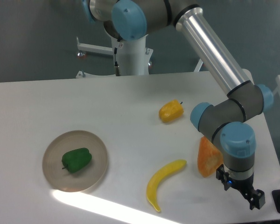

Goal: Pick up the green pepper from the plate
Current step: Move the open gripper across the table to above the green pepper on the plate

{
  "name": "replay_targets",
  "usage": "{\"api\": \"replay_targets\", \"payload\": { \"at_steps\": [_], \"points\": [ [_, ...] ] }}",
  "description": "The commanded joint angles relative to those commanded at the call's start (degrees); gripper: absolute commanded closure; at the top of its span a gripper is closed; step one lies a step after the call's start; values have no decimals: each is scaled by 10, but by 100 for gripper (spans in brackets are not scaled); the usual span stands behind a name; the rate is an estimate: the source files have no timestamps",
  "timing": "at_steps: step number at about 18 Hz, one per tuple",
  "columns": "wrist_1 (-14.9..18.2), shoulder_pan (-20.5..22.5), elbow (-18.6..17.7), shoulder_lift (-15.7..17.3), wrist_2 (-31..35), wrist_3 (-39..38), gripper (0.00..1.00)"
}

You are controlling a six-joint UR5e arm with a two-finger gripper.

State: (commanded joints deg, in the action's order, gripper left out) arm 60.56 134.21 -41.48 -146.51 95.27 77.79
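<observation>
The green pepper [76, 160] lies on its side in the middle of the round beige plate [52, 145] at the front left of the white table. My gripper [240, 189] hangs far off at the front right, near the table's corner, pointing down. Its black fingers [257, 200] stand apart and it is open, with nothing between them. Roughly half the table's width separates the gripper from the plate.
A yellow banana [163, 183] lies at the front centre between gripper and plate. An orange wedge-shaped piece [208, 156] sits right beside the wrist. A yellow-orange pepper [171, 111] rests mid-table. The arm's silver link [210, 46] slants over the right half.
</observation>
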Motion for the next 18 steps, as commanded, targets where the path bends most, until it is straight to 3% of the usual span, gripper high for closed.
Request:
{"api": "replay_targets", "payload": {
  "at_steps": [9, 15, 18],
  "points": [
    [1, -7, -48, 41, -12, -7, 0],
    [10, -22, -139, 119, -8, -39, 0],
    [13, -49, -175, 151, -9, -85, 0]
  ]
}}
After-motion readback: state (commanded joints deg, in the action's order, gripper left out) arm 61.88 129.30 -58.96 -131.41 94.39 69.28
